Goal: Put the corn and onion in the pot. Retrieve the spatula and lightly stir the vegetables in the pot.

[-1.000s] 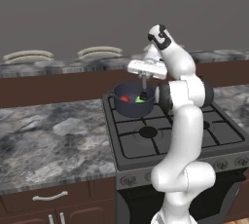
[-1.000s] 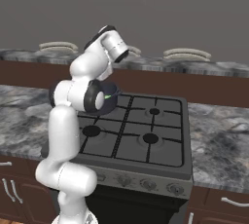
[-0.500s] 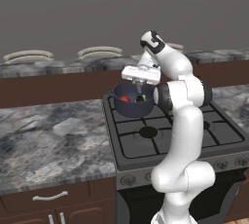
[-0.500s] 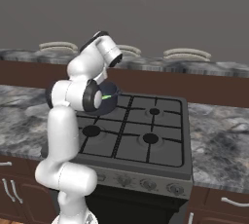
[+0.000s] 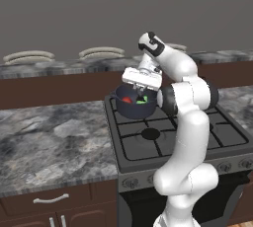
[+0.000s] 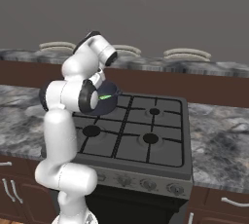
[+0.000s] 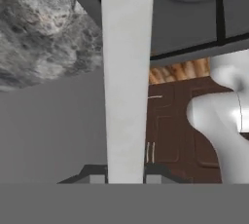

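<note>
The end effector (image 5: 142, 90) is clamped on the spatula (image 7: 125, 79), whose light-grey handle runs up between the fingers in the hand view. It hangs just over the pot (image 5: 134, 107), which sits on the stove's (image 5: 197, 132) rear left burner. Inside lie the red onion (image 5: 127, 99) and green corn (image 5: 142, 102). Grey marbled surface (image 5: 54, 137) flanks the stove
</note>
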Robot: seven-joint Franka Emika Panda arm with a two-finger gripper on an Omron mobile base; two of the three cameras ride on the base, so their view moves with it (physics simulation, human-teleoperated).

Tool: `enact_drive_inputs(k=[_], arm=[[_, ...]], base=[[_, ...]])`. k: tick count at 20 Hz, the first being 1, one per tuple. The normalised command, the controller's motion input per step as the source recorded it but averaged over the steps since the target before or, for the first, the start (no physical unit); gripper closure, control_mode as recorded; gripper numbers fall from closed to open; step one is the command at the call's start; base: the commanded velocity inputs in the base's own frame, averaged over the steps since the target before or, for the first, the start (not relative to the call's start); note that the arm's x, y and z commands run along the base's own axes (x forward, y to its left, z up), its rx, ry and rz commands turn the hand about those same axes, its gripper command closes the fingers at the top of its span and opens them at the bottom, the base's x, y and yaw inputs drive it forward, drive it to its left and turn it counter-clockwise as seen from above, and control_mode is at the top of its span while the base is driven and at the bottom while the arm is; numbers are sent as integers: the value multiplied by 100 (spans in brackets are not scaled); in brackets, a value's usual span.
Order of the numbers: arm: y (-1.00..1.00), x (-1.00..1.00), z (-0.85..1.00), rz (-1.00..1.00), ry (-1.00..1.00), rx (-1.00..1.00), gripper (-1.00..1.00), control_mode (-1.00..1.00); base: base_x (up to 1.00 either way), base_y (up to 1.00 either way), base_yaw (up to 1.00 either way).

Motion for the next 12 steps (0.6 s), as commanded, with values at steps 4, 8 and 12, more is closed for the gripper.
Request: enact_drive_inputs(k=[4,8,12], arm=[[0,34,-21,0,-24,-2,100,-100],[2,-25,11,0,-7,0,100,-100],[2,-66,25,-3,4,0,100,-100]], base=[[0,0,0],[0,0,0],[0,0,0]])
